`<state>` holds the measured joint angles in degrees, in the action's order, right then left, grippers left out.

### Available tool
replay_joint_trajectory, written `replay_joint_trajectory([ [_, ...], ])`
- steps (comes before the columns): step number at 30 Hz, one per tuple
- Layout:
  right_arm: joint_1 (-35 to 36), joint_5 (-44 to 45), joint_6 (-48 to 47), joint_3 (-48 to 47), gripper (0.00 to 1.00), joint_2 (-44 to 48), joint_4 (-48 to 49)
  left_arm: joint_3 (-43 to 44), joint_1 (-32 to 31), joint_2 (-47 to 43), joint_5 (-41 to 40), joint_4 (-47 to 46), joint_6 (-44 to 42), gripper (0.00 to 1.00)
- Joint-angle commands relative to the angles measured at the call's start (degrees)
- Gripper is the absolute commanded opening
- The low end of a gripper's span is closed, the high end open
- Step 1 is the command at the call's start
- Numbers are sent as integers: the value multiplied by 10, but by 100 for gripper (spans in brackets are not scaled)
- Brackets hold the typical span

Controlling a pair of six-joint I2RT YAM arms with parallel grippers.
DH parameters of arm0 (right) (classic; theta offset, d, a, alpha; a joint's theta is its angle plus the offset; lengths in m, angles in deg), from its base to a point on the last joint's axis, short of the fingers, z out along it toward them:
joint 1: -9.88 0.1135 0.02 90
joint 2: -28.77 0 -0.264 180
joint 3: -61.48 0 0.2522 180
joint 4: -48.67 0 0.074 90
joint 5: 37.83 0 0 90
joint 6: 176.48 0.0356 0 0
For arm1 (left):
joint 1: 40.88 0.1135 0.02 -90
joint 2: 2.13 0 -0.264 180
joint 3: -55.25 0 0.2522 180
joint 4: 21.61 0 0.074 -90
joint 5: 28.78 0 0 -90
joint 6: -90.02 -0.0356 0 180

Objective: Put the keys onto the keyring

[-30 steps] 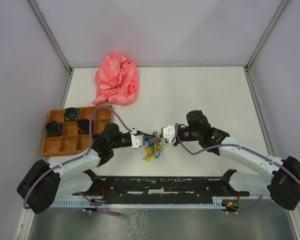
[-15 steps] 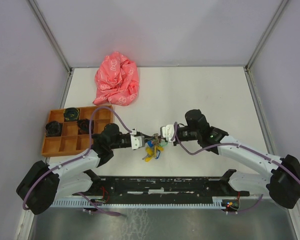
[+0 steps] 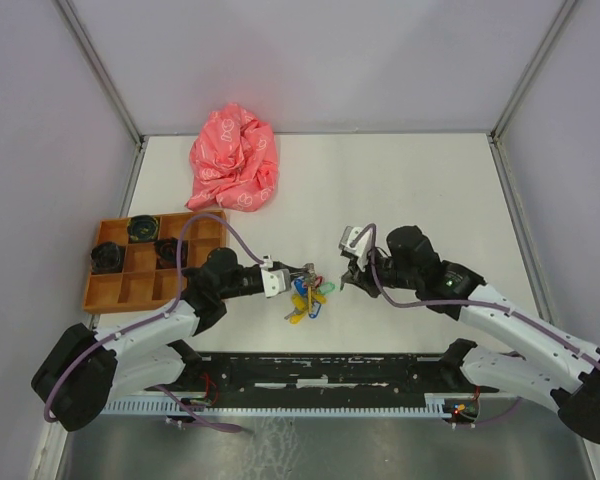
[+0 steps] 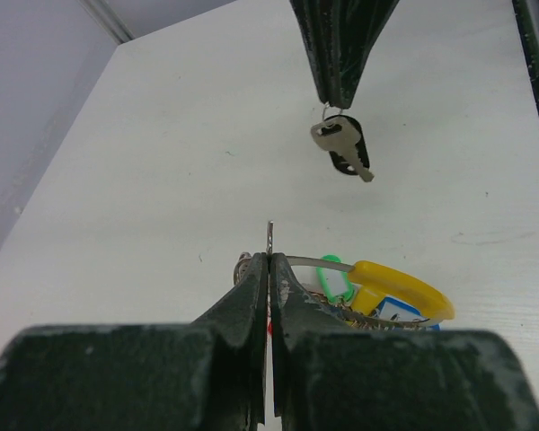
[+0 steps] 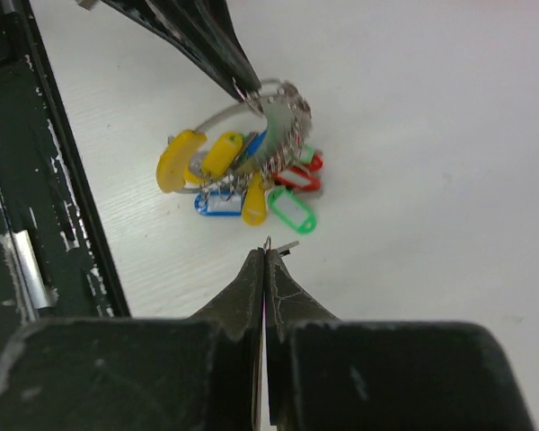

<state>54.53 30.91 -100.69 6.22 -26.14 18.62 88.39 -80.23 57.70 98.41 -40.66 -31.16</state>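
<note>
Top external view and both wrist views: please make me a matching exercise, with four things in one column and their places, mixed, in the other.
1 crumpled pink cloth
2 orange compartment tray
3 silver metal keyring with coloured tags
4 black-headed silver key

A hanging from the shut right gripper
B pinched in the shut left gripper
C at the table's left edge
D at the table's far side

Pairs: 1-D, 2-C, 3-B, 4-A.

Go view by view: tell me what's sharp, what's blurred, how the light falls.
Top external: even, soft light, faint shadows, no glare; the bunch of coloured plastic tags on a metal keyring is sharp but tiny. Left wrist: the left gripper near the lens is soft, the small silver key hanging from the right gripper crisp. Right wrist: own fingers blurred, bunch blurred by motion.
</note>
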Motion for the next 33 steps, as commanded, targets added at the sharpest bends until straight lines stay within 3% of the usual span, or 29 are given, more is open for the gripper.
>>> replay_joint_trajectory([
  [1, 3, 100, 204, -52, 0, -9, -151, -2, -2, -15, -22, -41, -22, 3],
  [4, 4, 128, 280, -71, 1, -38, -228, -2, -2, -17, -25, -42, -20, 3],
  [7, 4, 158, 302, -68, 1, -79, -236, -3, -2, -18, -29, -41, -18, 3],
  [22, 0, 335, 269, -96, 1, -328, -38, -7, -2, -28, -46, -36, -13, 3],
  [28, -3, 338, 276, -105, 1, -350, -35, -6, -2, -26, -50, -34, -13, 3],
  [33, -3, 343, 284, -108, 8, -343, -57, -5, -2, -26, -50, -34, -11, 3],
])
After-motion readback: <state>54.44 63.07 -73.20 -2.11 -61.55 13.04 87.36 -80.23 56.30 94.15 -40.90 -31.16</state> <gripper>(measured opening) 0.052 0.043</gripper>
